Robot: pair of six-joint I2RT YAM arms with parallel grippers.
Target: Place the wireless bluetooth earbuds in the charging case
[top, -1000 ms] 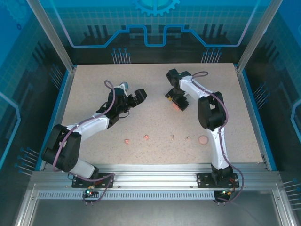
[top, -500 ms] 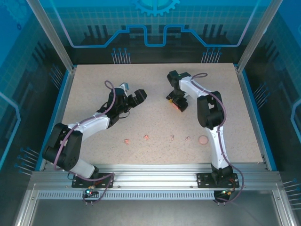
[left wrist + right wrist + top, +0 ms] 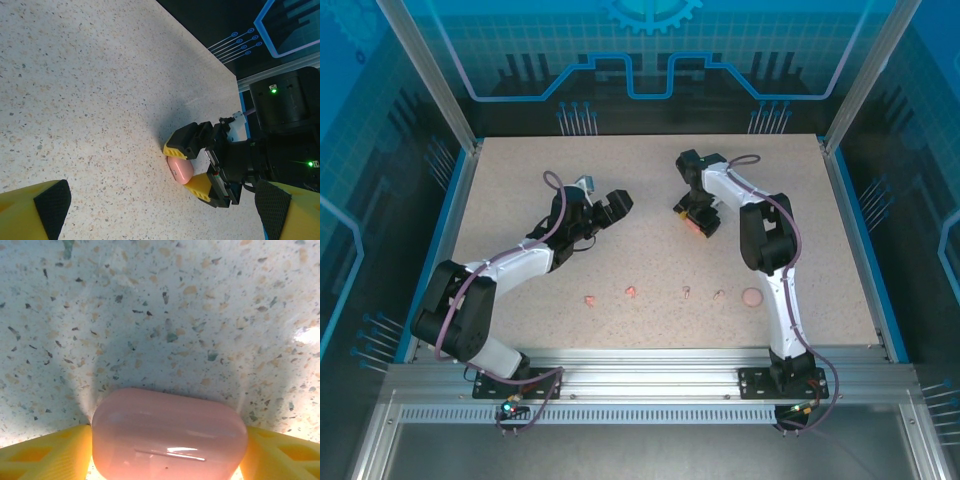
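Robotics lab test cell. A speckled, stone-look table (image 3: pixel 650 190) sits inside a frame of bare aluminium extrusion, with slotted rails (image 3: pixel 650 365) along the table's near edge and slanted posts (image 3: pixel 425 70) rising from its far corners. Translucent blue panels (image 3: pixel 520 50), printed with circuit-line graphics and a gear emblem (image 3: pixel 650 10), wall the table in behind and on both sides. Two white-and-black robot arms, the left arm (image 3: pixel 515 265) and the right arm (image 3: pixel 780 300), are bolted to the rails at the table's near edge. Purple cables (image 3: pixel 549 182) run along them.
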